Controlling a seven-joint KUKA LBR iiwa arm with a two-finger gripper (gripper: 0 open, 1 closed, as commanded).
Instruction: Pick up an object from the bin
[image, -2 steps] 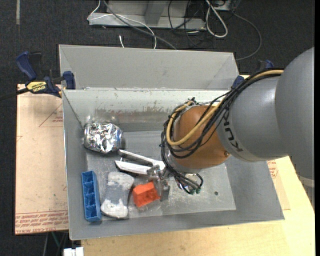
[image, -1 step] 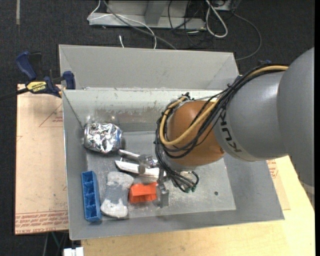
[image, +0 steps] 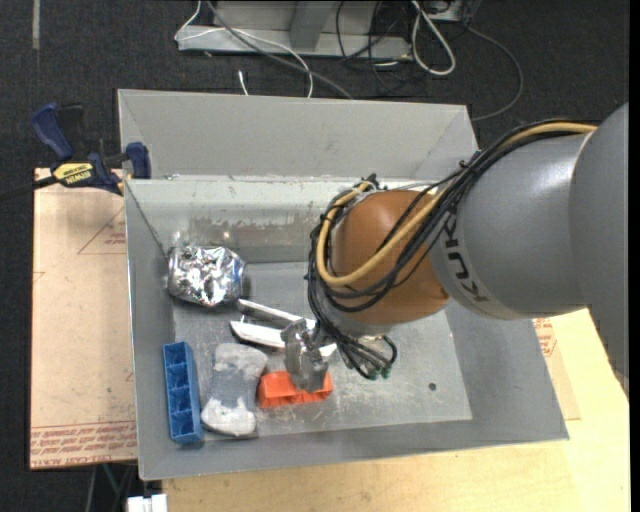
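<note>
Hand (image: 306, 366) low over orange piece (image: 283, 391), front middle of bin (image: 425, 392).

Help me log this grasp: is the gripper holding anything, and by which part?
Cannot be told. The gripper is down at the right end of the orange plastic piece on the bin floor, but no clear hold shows.

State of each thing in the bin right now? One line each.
gripper: down low, over the orange piece.
orange piece: lying flat, partly hidden by gripper.
foil ball: crumpled, lying apart.
blue tray: flat, open side up.
grey cloth: bunched, beside blue tray.
white piece: lying flat.
</note>
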